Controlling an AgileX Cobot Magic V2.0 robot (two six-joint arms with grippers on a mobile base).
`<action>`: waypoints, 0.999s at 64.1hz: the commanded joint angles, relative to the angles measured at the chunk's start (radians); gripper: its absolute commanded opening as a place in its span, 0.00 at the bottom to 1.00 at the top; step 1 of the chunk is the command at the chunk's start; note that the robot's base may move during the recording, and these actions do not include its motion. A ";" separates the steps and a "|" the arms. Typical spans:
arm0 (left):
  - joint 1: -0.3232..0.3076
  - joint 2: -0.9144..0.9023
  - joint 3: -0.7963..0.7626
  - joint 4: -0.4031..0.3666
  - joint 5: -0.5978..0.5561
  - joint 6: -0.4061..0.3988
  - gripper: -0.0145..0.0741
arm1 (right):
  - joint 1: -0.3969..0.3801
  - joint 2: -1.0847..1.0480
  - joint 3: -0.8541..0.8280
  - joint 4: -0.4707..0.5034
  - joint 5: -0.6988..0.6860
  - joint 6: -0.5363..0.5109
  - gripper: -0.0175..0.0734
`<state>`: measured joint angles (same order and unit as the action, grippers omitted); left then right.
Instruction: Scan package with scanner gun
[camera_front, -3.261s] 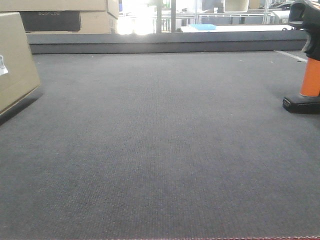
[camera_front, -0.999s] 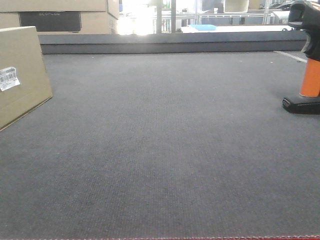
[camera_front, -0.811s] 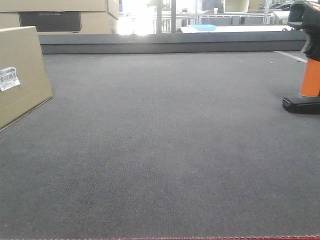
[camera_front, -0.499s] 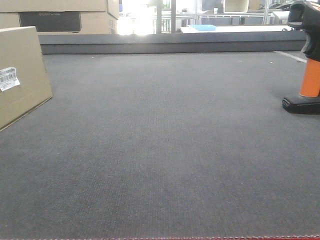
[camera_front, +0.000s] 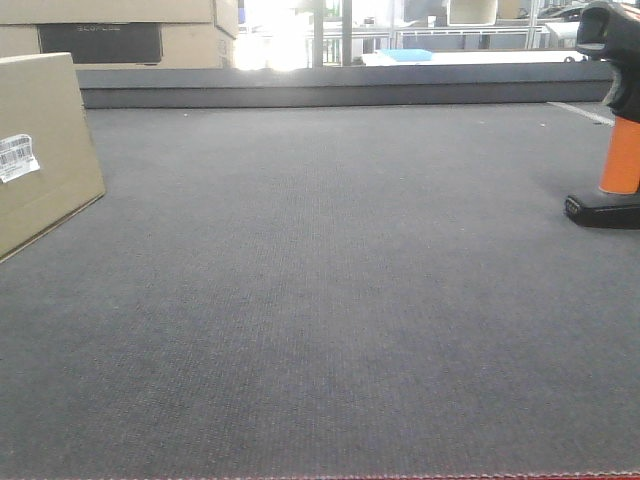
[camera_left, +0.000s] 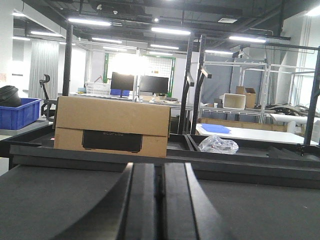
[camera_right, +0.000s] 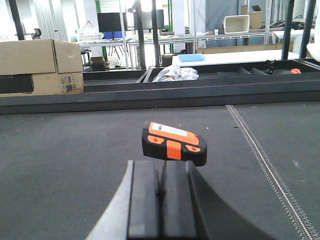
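Scanner gun stands upright on the dark grey tabletop at the far right edge of the front view — black head at top, orange handle, flat black base resting on the felt. In the right wrist view what appears to be the same unit shows as a black-and-orange body with a white label on top, just ahead of the right gripper, apart from it.

Package — tan cardboard box, white barcode label on the face turned toward the middle — sits at the far left edge of the tabletop, well apart from the scanner. Larger cartons with a dark panel stand behind the rear ledge; not part of the task.

Right gripper: fingers pressed together, holding nothing. Left gripper: fingers likewise together and empty, with a thin gap between them and the tabletop, rear ledge and a large carton ahead.

Handling judgement:
- Scanner: rigid moulded plastic, probably light, top-heavy on its base; smooth shell may slip. Best hold looks to be across the orange handle, below the head.
- Package: stiff board, likely light; walls could dent if squeezed hard. Keep the label face uncovered.
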<state>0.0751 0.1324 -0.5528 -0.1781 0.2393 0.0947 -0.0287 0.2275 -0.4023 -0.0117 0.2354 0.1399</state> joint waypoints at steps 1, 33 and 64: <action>-0.003 -0.006 0.003 -0.004 -0.019 -0.005 0.04 | -0.003 -0.007 -0.007 -0.011 -0.026 0.002 0.01; -0.003 -0.006 0.003 -0.004 -0.019 -0.005 0.04 | 0.040 -0.228 0.347 0.061 -0.209 -0.236 0.01; -0.003 -0.008 0.003 -0.004 -0.019 -0.005 0.04 | 0.040 -0.228 0.402 0.074 -0.260 -0.206 0.01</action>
<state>0.0751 0.1316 -0.5528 -0.1781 0.2393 0.0947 0.0056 0.0039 -0.0028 0.0569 -0.0055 -0.0689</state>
